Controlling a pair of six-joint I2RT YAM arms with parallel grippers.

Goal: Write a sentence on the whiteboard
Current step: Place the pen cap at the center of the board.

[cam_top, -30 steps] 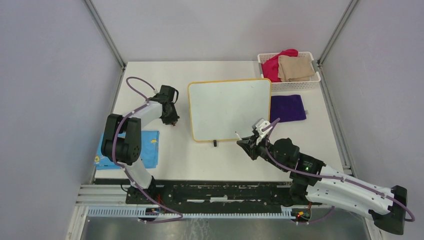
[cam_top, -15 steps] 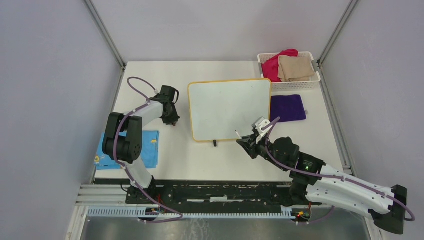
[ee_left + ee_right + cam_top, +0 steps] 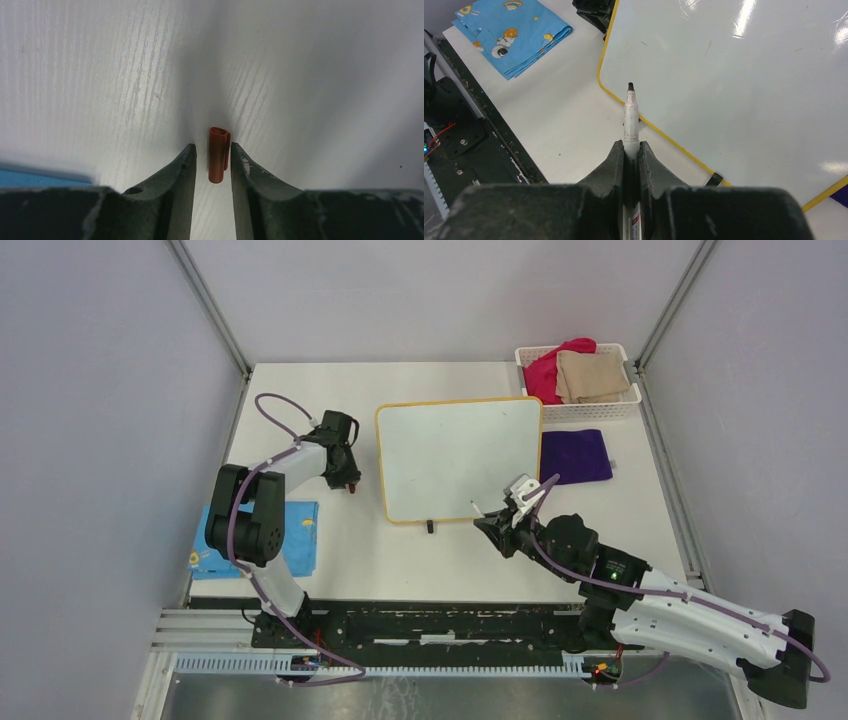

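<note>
Whiteboard (image 3: 460,455) hazards, largest item first.

Risking a slide or pivot of the board across the worktop (image 3: 350,560) when pressing down to write: lying loose, pinned by nothing, with a small black foot (image 3: 430,527) showing at its near edge.

Risking a snag on the yellow-orange frame (image 3: 650,126) when starting the stroke: holding the marker (image 3: 630,117) with the tip just inside the board's near edge, apparently raised off the surface.

Risking a twist or slip of the marker under side load: gripping it by the barrel only in the right gripper (image 3: 631,149), jaws closed tight on it, with a long length sticking out ahead.

Risking a lost cap: keeping the red-orange cap (image 3: 218,155) on the bare worktop toward the left edge, well apart from the board, between the jaws of the left gripper (image 3: 212,152). Standing slightly parted there, with a gap showing on one side of the cap, and seemingly clamping nothing. Likely sending the cap rolling on any nudge from a finger.

Appearance and position of the whiteboard:
- Lying flat around the middle of the worktop, reaching toward the far edge.
- Showing a glossy white face with rounded corners, reflecting the lights in bright streaks and carrying a few faint hairline marks.
- Showing no sentence yet, so judging the writing as not begun.
</note>
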